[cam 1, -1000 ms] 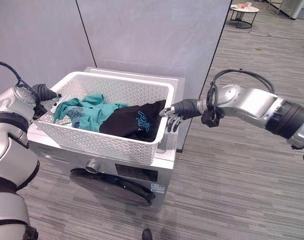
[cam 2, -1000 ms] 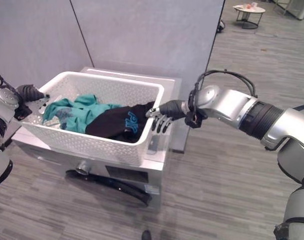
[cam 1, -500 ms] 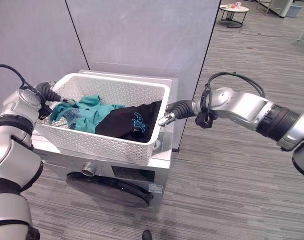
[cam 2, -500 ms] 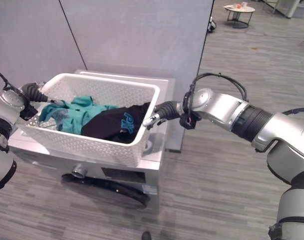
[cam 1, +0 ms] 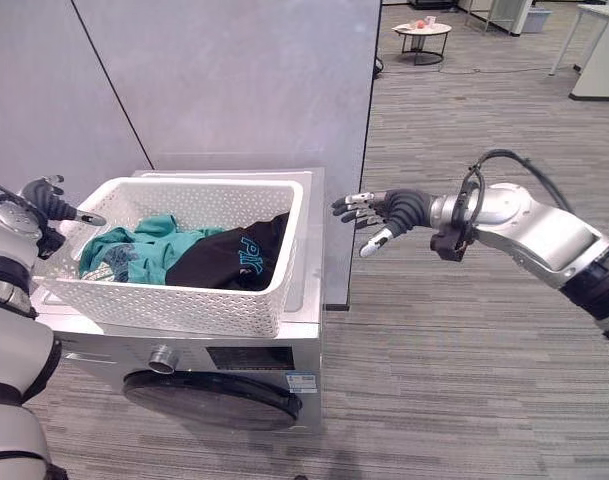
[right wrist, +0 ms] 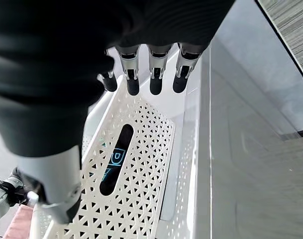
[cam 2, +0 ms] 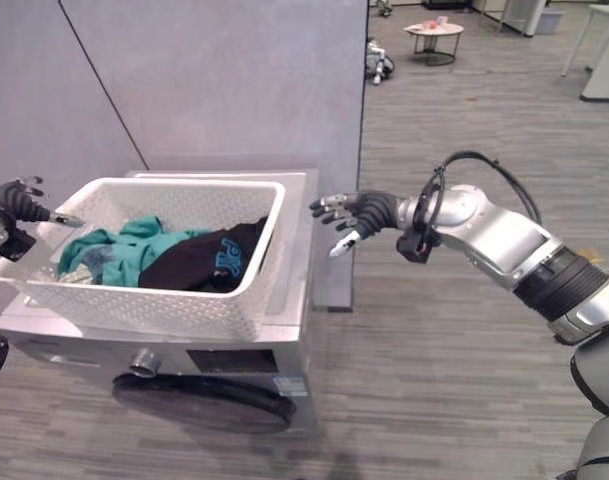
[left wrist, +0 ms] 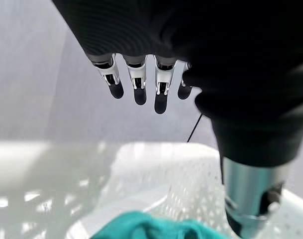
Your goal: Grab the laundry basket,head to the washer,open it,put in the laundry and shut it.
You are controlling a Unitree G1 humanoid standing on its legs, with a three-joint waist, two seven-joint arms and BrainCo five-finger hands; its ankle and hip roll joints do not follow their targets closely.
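Note:
The white laundry basket (cam 1: pixel 174 308) sits on top of the silver washer (cam 1: pixel 246 357), holding a teal garment (cam 1: pixel 134 250) and a black garment (cam 1: pixel 229 262). The washer's round dark door (cam 1: pixel 209 398) faces front below. My left hand (cam 1: pixel 46 198) hovers by the basket's left end, fingers straight and open, holding nothing. My right hand (cam 1: pixel 384 210) hangs in the air to the right of the basket, apart from it, open with fingers spread. In the right wrist view the fingers (right wrist: pixel 156 69) point at the basket's handle slot (right wrist: pixel 116 167).
A grey partition wall (cam 1: pixel 234 80) stands right behind the washer. Open wood-grain floor (cam 1: pixel 464 380) lies to the right. A small round table (cam 1: pixel 419 30) and a white desk (cam 1: pixel 599 55) stand far back.
Both hands have come off the basket's ends and opened; the right hand drew away to the right. The camera has shifted, so the whole scene sits lower and further left.

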